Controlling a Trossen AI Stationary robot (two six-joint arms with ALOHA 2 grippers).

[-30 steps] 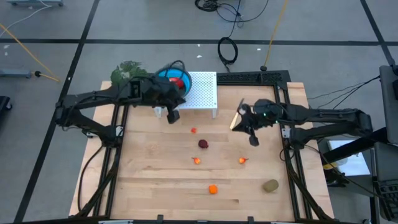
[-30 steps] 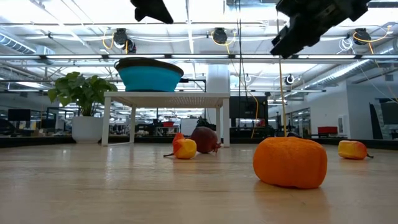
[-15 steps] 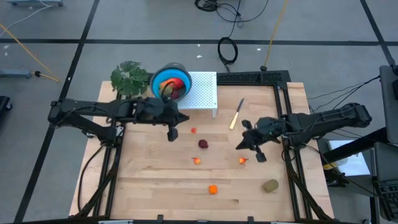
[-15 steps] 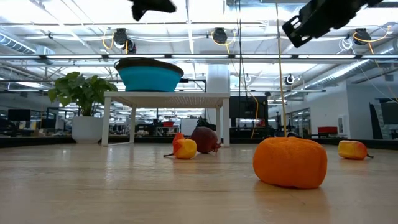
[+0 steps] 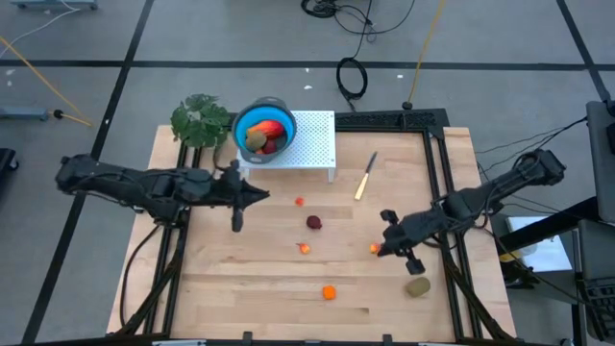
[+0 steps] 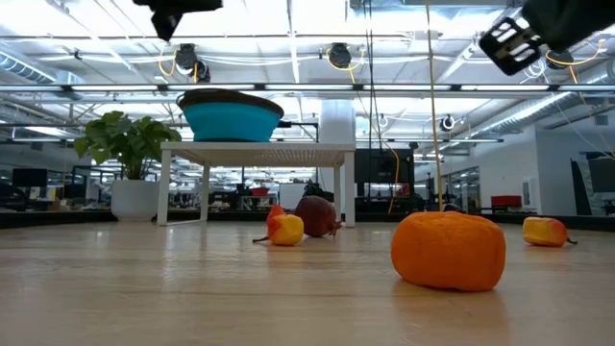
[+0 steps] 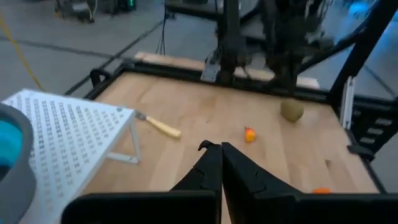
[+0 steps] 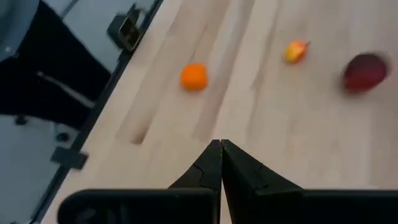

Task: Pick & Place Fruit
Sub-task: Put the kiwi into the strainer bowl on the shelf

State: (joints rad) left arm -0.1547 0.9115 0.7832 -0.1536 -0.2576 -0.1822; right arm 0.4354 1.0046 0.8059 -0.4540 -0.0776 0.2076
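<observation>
Two arms work over your wooden table (image 5: pixel 240 288), both with fingers pressed together and holding nothing. Your left gripper (image 5: pixel 236 219) hangs above the left half of the table, near the white perforated stand (image 5: pixel 312 144); its wrist view shows the fingertips (image 7: pixel 219 149) closed tip to tip. Your right gripper (image 5: pixel 382 248) hangs well above the table on the right side, near a tiny orange-red piece (image 5: pixel 374 248); its wrist view shows the same closed fingertips (image 8: pixel 217 149). On the far left, a green leafy plant (image 5: pixel 199 117) stands beside the stand, and a blue bowl (image 5: pixel 252 123) rests on the stand's left end with several fruit pieces (image 5: pixel 265 135) already inside it, red and olive-brown among them. A slim pale-handled knife (image 5: pixel 365 177) lies right of the stand. Loose fruit on the table, largest first: an olive-brown oval (image 5: pixel 417 286) near the right front, right of the right gripper; an orange ball (image 5: pixel 329 292) near the front centre; a dark red ball (image 5: pixel 314 222) at centre; a small orange-red bit (image 5: pixel 305 248) just in front of it; and another tiny bit (image 5: pixel 299 201) nearer the stand.
</observation>
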